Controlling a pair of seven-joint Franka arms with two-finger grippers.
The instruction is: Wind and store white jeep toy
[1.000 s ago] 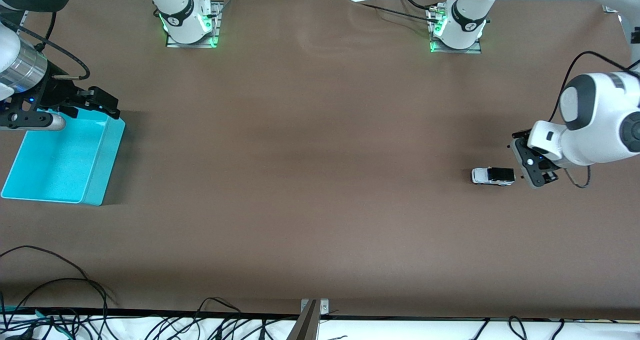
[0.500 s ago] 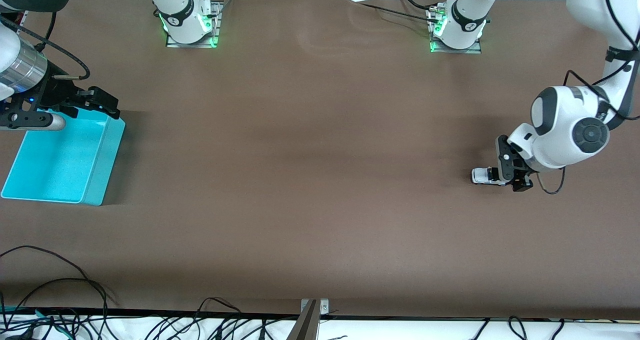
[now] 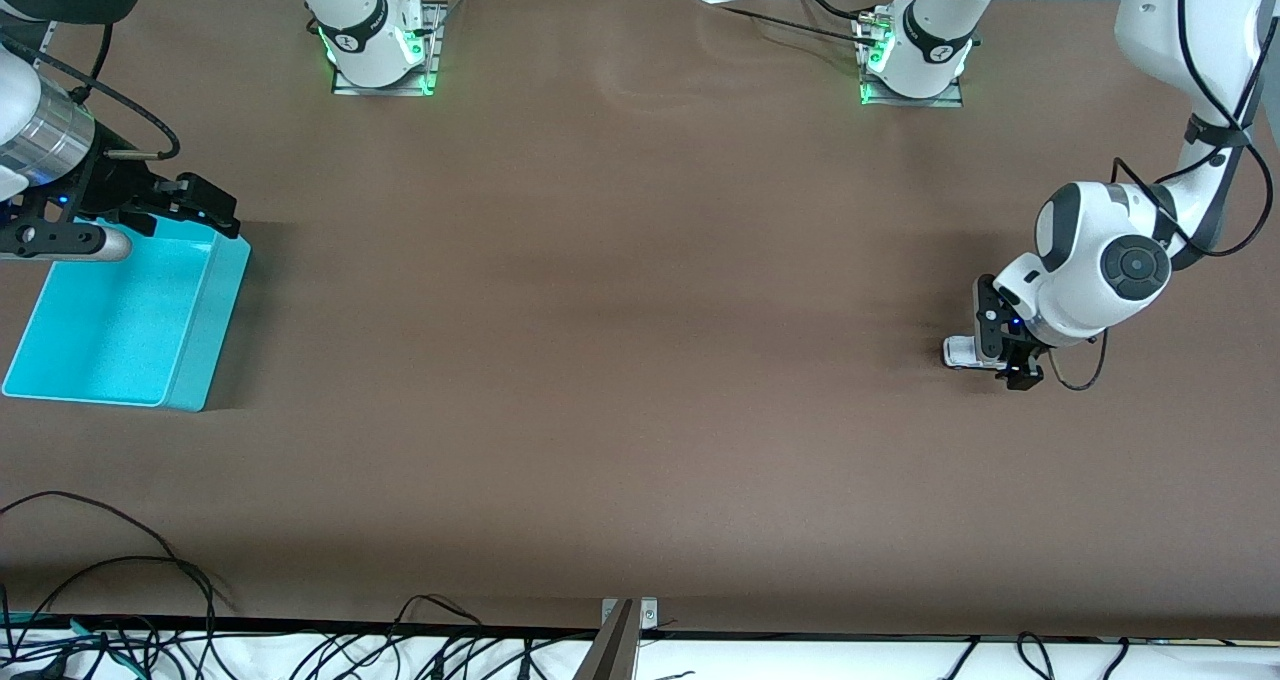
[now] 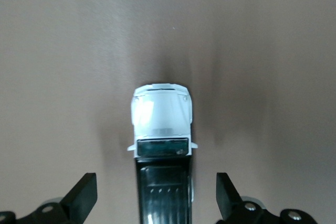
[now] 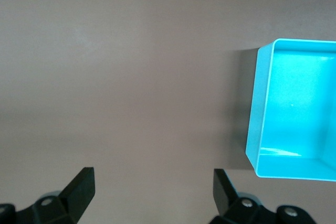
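Over the table's left-arm end, our left gripper point(image 3: 1003, 355) straddles the white jeep toy point(image 4: 161, 129), jaws apart, not yet touching, squarely across its long axis. Right gripper point(image 3: 195, 203) waits, jaws apart, high over bare table beside the turquoise bin point(image 3: 190, 360).

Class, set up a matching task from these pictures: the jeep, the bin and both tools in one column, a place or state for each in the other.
1 white jeep toy
2 turquoise bin
3 left tool
4 right tool

a open, high over bare table beside the bin
b empty, at the right arm's end
c open, straddling the jeep
d on the table, between open fingers

Pairs: 1-d, 2-b, 3-c, 4-a
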